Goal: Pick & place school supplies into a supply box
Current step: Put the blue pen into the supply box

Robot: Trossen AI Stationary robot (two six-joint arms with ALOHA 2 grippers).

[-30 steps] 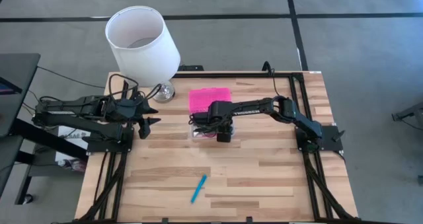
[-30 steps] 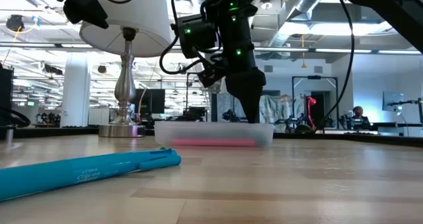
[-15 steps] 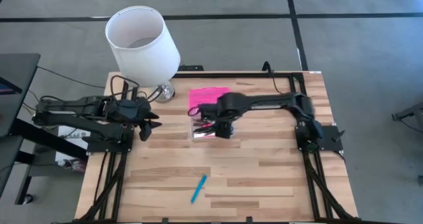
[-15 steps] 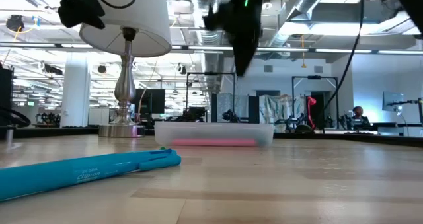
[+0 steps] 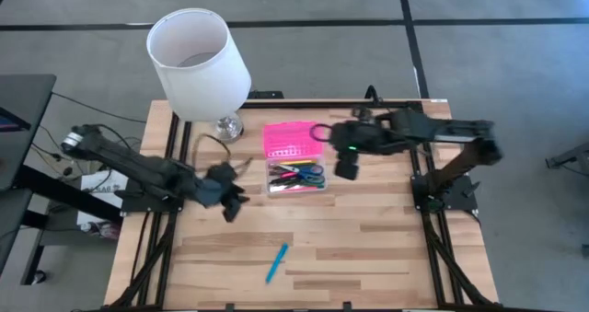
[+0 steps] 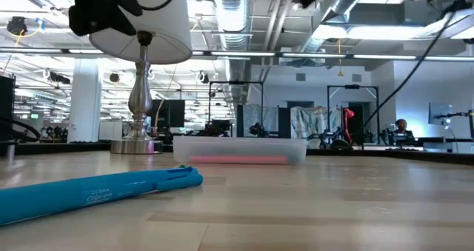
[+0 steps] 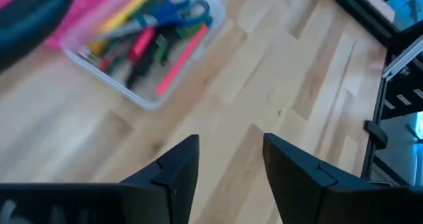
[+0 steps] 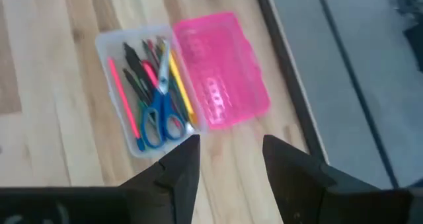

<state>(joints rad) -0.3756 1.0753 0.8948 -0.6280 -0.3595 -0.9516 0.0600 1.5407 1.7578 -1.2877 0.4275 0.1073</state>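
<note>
The supply box [image 5: 294, 177] is a clear tray resting flat on the table, its pink ribbed lid [image 5: 292, 138] lying open on the far side. Inside it are pens, pencils and blue-handled scissors [image 8: 157, 123]. One blue pen [image 5: 277, 261] lies flat on the table nearer the near edge, and it also shows close up in the low view [image 6: 96, 192]. My left gripper [image 5: 229, 202] hovers open above the table, left of the box. My right gripper [image 5: 344, 167] is open and raised, just right of the box. Both wrist views look down on the box [image 7: 142, 49].
A white lamp with a big shade [image 5: 197, 52] stands on its metal foot [image 5: 227, 126] at the far left corner, close to the box's lid. Bare wood [image 5: 368, 248] spreads across the near half around the blue pen. Black frame rails run along both table sides.
My right gripper has risen out of the box and drawn back toward the table's right edge, uncovering the tray. My left arm has swung out from the left edge, carrying its gripper toward the table's middle and a little nearer. The box and blue pen have stayed put.
</note>
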